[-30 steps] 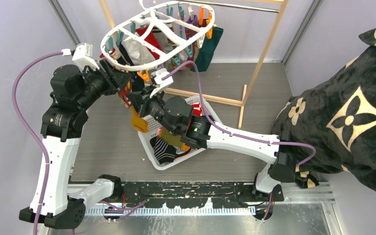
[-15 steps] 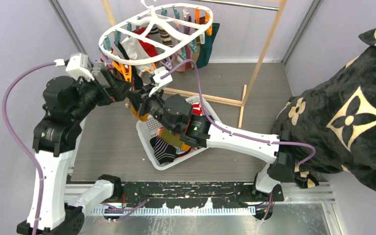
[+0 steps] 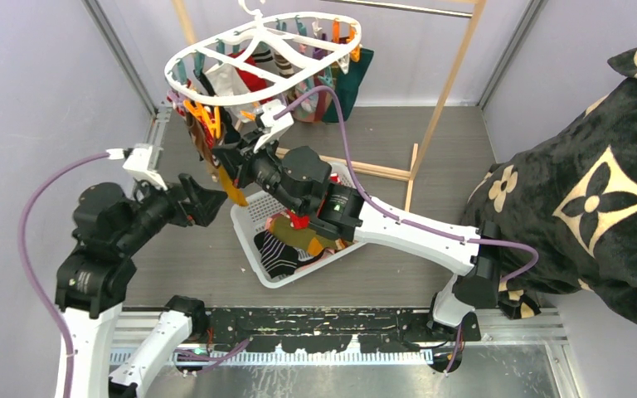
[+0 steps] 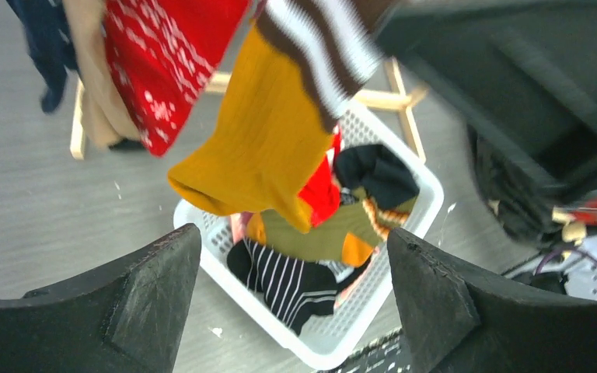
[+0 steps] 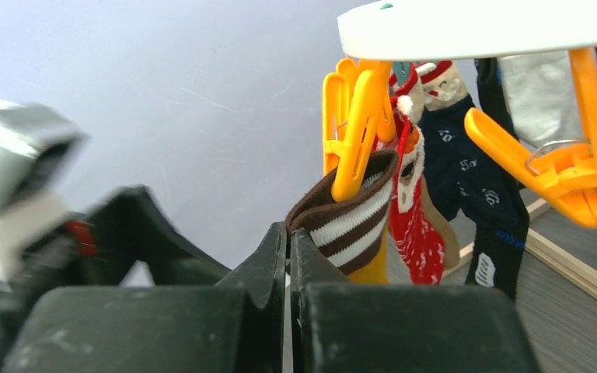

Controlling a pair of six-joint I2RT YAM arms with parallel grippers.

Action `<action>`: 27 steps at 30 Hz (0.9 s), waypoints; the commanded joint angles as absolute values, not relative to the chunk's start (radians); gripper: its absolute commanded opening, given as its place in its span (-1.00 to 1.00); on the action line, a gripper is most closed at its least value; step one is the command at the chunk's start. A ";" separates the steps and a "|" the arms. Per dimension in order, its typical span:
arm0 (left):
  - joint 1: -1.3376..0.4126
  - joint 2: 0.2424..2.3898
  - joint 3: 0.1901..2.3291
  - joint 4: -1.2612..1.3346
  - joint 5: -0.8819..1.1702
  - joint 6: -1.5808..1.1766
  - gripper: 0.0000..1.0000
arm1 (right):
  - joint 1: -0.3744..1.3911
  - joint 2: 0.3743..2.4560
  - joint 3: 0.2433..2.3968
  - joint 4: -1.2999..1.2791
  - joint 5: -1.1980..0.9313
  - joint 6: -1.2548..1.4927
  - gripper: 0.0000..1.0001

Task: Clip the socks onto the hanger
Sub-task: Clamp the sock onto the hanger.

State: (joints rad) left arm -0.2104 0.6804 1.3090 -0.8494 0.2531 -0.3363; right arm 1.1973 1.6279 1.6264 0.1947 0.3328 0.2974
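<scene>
Clipping: mustard sock (image 4: pixel 268 148) hung by its cuff (image 5: pixel 342 221) from an orange peg (image 5: pixel 354 132) on the hanger (image 5: pixel 466 27) | right tool (image 5: pixel 288 233) was closed, touching cuff | left tool (image 4: pixel 291 237) open, empty | several socks (image 3: pixel 257 75) hung; more lay in basket (image 4: pixel 427 194)

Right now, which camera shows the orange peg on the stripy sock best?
The right wrist view: the orange peg is close and sharp, pinching the stripy sock by its cuff. The left wrist view shows that sock and others hanging, no peg. In the top view the peg is tiny under the hanger rim.
</scene>
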 commanded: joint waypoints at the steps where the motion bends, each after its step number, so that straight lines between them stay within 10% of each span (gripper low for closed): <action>1: -0.213 0.704 1.240 -0.756 0.346 -0.276 0.75 | 1.198 1.626 1.708 0.185 0.270 0.338 -0.98; 10: -0.214 0.793 1.301 -0.645 0.280 -0.261 0.36 | 1.198 1.665 1.778 0.138 0.232 0.366 -0.98; 13: -0.214 0.783 1.285 -0.645 0.270 -0.267 -0.16 | 1.195 1.665 1.774 0.138 0.232 0.375 -0.96; 19: -0.214 0.772 1.264 -0.689 0.109 -0.254 -0.98 | 1.148 1.608 1.700 0.167 0.208 0.439 -0.04; 27: -0.213 0.783 1.295 -0.694 0.045 -0.254 -1.00 | 0.958 1.405 1.402 0.256 -0.018 0.603 0.40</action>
